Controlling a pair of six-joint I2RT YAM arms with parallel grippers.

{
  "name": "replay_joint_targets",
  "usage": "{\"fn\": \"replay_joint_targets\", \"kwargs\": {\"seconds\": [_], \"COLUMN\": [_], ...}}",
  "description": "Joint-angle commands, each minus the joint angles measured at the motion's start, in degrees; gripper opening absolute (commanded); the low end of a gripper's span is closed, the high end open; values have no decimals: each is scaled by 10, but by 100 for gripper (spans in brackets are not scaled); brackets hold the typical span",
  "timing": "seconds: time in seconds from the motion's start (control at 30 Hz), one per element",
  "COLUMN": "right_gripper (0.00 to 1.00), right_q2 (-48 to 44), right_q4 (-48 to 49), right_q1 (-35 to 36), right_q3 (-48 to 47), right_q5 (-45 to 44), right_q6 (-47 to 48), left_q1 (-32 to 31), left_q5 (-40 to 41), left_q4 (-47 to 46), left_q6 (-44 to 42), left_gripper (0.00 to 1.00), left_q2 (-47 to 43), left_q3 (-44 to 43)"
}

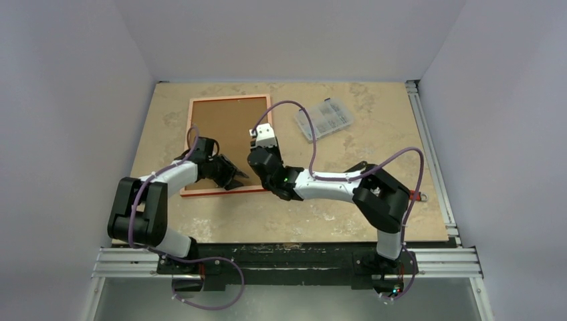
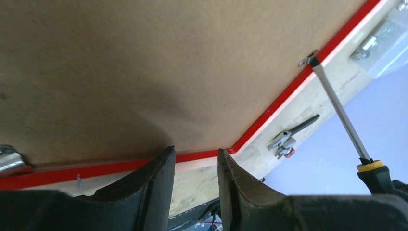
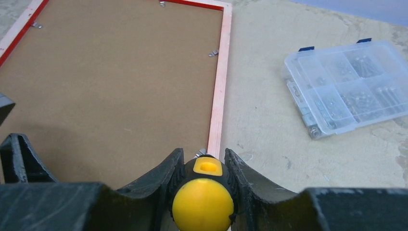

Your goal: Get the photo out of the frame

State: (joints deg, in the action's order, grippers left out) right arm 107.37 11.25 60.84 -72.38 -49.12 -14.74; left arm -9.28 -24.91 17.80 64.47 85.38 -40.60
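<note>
The red frame (image 1: 227, 99) lies face down on the table with the photo inside it, showing only its brown board back (image 1: 231, 130). My left gripper (image 2: 195, 153) is open at the frame's near edge (image 2: 284, 101). Its fingertips hover near the red strip and hold nothing. My right gripper (image 3: 204, 154) is shut on a screwdriver's yellow and black handle (image 3: 203, 202). The screwdriver shaft (image 2: 337, 108) runs down to a small metal tab (image 2: 305, 60) on the frame's right side (image 3: 219, 96).
A clear plastic organizer box (image 1: 324, 119) of small parts sits on the table to the right of the frame, also seen in the right wrist view (image 3: 346, 86). A small metal clamp (image 2: 284, 142) lies near the table's right edge. Grey walls enclose the table.
</note>
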Motion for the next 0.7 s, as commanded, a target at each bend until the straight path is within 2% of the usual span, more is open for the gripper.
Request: {"fn": "replay_joint_targets", "kwargs": {"seconds": [0.0,0.13,0.17,0.37,0.67], "right_gripper": [0,0,0,0,0], "right_q2": [12,26,31,-27,-74], "right_q4": [188,262,253,157,-3], "right_q1": [12,14,15,21,22], "right_q3": [53,58,48,45,22], "right_q5": [-79,-73,-73,-27,-27], "right_q6": [62,78,77,14,9], "left_q1": [7,8,8,8,8], "left_q5": [31,28,28,30,2], "left_q4": [29,26,27,23,5], "left_q6": [3,2,2,-13,-34], "left_gripper": [37,36,36,35,39], "left_q2": [14,21,20,14,8], "left_q3": [15,18,18,14,0]}}
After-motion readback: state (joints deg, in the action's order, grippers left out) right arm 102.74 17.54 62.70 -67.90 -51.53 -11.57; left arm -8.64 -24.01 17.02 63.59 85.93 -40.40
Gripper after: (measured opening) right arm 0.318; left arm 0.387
